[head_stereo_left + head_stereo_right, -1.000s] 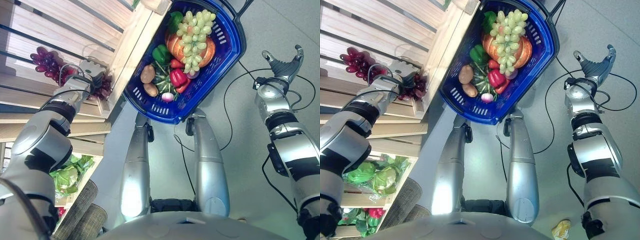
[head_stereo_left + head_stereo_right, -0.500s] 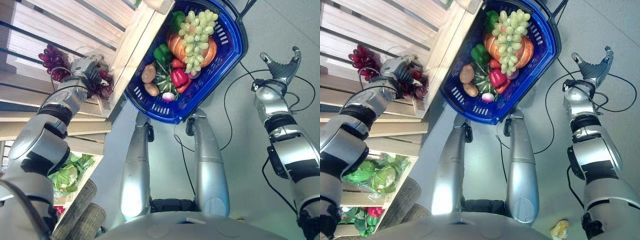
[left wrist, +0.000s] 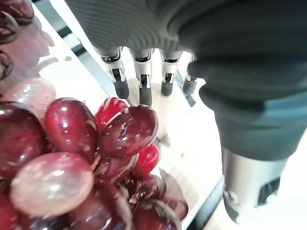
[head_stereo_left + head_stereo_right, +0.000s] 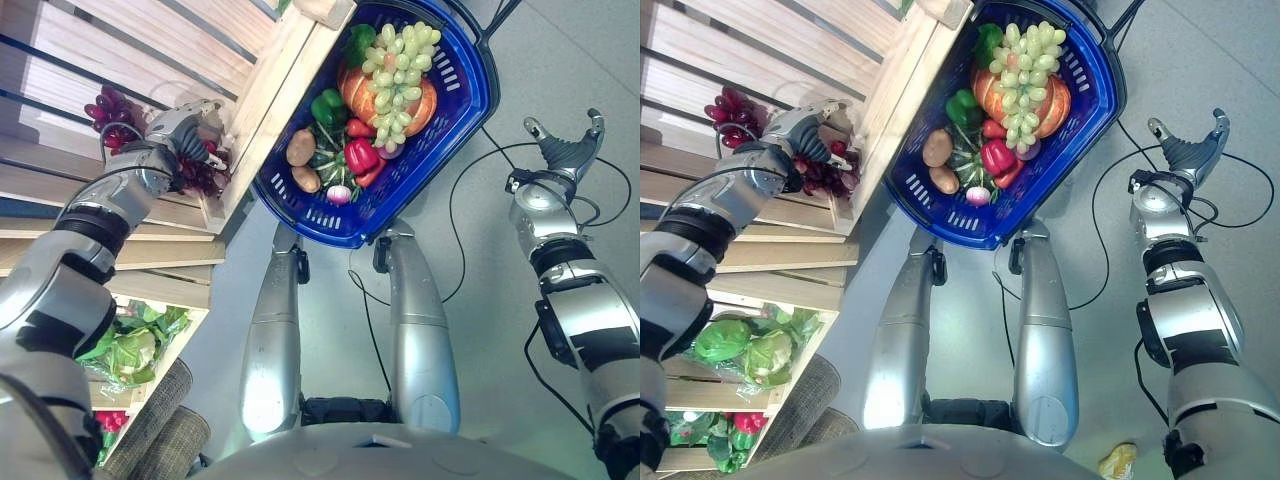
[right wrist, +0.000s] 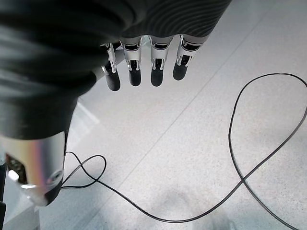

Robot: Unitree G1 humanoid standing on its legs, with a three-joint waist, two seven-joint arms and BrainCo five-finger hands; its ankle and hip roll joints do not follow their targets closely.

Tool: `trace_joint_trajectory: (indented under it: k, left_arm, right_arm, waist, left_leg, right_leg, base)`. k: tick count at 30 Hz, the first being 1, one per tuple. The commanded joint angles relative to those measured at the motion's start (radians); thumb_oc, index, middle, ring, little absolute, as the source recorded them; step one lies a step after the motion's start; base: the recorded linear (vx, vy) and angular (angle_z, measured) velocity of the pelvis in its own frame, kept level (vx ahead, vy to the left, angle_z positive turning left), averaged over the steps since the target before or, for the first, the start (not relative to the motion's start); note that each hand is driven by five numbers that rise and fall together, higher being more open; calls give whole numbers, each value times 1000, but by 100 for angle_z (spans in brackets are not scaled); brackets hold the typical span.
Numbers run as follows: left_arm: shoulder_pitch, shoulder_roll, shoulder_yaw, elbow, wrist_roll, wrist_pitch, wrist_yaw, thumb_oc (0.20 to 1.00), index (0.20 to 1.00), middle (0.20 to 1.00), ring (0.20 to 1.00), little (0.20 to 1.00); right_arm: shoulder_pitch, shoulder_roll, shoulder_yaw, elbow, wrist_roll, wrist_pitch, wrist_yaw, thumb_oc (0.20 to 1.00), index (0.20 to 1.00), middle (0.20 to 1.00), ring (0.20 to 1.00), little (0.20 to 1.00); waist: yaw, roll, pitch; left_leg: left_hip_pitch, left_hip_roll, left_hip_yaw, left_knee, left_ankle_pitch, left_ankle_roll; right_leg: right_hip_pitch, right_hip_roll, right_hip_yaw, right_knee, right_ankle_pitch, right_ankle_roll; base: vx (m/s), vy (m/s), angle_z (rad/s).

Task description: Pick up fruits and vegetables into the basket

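Observation:
A bunch of dark red grapes [image 4: 205, 178] lies at the edge of a wooden shelf [image 4: 150, 60]. My left hand [image 4: 185, 128] rests over it with relaxed, open fingers [image 3: 144, 81]; the grapes [image 3: 72, 143] sit between fingers and thumb. A second dark bunch [image 4: 115, 108] lies further back on the shelf. The blue basket [image 4: 478, 90] stands on the floor beside the shelf, holding green grapes [image 4: 400, 65], a pumpkin [image 4: 360, 90], a red pepper [image 4: 360, 155], a green pepper [image 4: 327, 105] and potatoes [image 4: 300, 147]. My right hand [image 4: 565, 150] hangs open over the floor, holding nothing.
The shelf's wooden front edge [image 4: 265, 100] runs between my left hand and the basket. A lower shelf holds leafy greens [image 4: 130, 340] and red peppers [image 4: 110, 420]. A small yellow object [image 4: 1118, 460] lies on the grey floor at the lower right.
My left hand has moved forward along the shelf toward the basket side and now covers the near grape bunch. The right hand has barely moved.

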Motion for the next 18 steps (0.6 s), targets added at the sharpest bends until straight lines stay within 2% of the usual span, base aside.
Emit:
trace_joint_trajectory:
  k: [1,10,18]
  left_arm:
    - [5,34,4,-30,17,21,-66,1000,1000,1000,1000,1000]
    - [0,45,-60,-52,71,99,-239,1000,1000,1000,1000,1000]
    - [5,58,-88,-102,118,114,-254,1000,1000,1000,1000,1000]
  right_arm:
    - [34,-83,-29,-2,-7,-41,6,1000,1000,1000,1000,1000]
    - [25,-77,-29,14,4,-45,8,1000,1000,1000,1000,1000]
    - [27,-77,-40,20,17,-51,14,1000,1000,1000,1000,1000]
  waist:
    - [8,21,-27]
    - [10,24,-27]
    - [17,29,-27]
  left_leg:
    - [28,-57,53,127,-152,49]
    - [25,-60,50,130,-152,50]
    - [32,-62,47,127,-153,50]
  right_leg:
    - [98,17,19,-208,127,134]
    - [97,17,17,-208,134,137]
    - [105,12,8,-211,135,140]
  base:
    - [0,0,0]
    - [1,-4,0]
    - [-2,-40,2]
